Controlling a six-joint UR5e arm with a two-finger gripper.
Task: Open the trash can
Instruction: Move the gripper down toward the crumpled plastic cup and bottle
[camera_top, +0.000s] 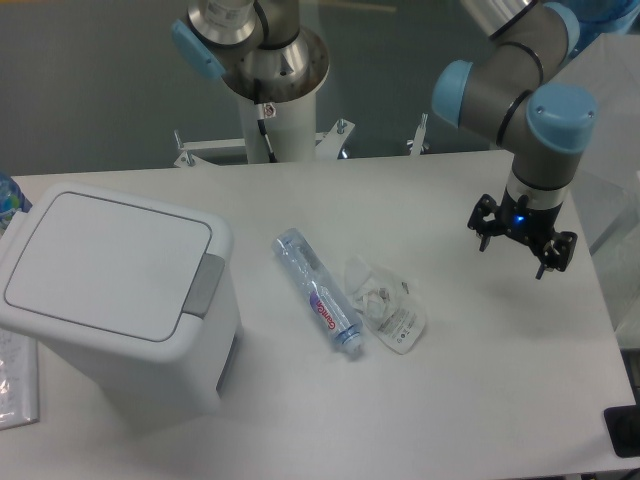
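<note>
trash can (115, 300) nearest us, at desk (470, 400) front-left corner, lid flat and closed. grey push-button latch (206, 285) sits on lid's right edge. we judge bin light, stiff, smooth plastic; may slide if shoved sideways, so we'd press latch straight down, not grip body. gripper (522, 232) hangs above desk's right edge, well apart from bin, fingers spread, holding nothing. plastic bottle (318, 291) and crumpled wrapper (385, 303) lie mid-desk between.
</note>
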